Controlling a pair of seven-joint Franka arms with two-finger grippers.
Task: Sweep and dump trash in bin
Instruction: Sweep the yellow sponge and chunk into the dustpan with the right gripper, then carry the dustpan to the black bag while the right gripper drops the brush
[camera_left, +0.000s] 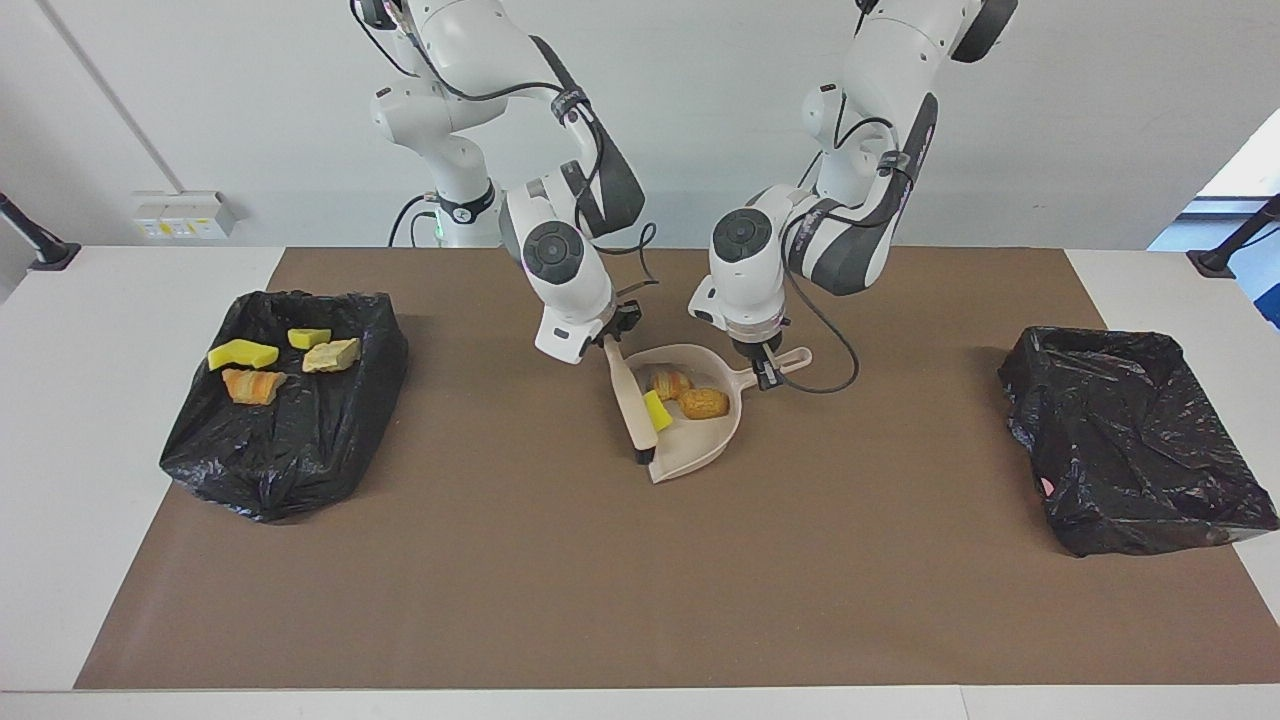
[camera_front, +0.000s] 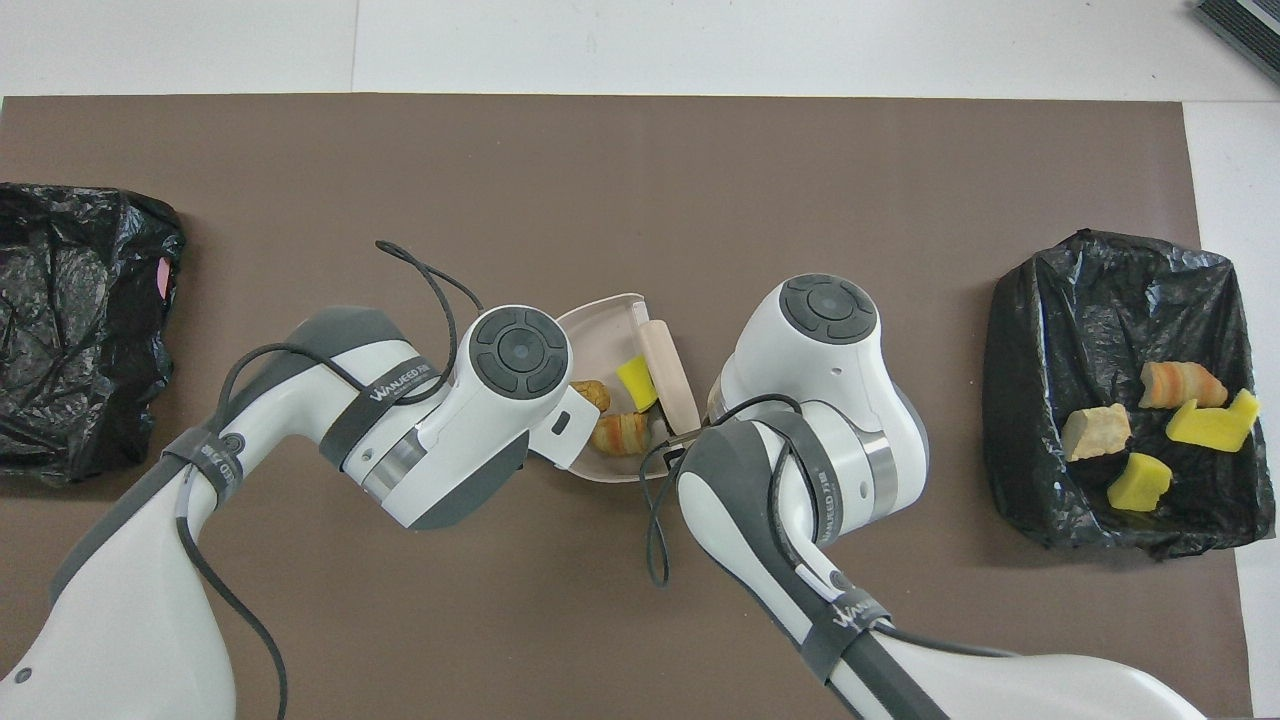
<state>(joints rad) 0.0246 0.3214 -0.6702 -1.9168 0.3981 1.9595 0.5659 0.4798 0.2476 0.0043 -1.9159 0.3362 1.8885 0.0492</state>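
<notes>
Brown tabletop (camera_left: 560, 600), middle: right pincer (camera_left: 612, 338) grips the brush (camera_left: 632, 405), left pincer (camera_left: 764, 374) grips the dustpan (camera_left: 700, 450). Three trash bits (camera_left: 658, 410) lie inside; four in the bin (camera_left: 200, 440). Careless lifting could tilt the dustpan and spill them.

The right arm bends down over the middle of the table, its wrist tilted, and the right gripper (camera_left: 612, 335) is clamped on a handle. The left arm folds at the elbow with its wrist pointing straight down, the left gripper (camera_left: 765, 372) likewise closed around a handle.
</notes>
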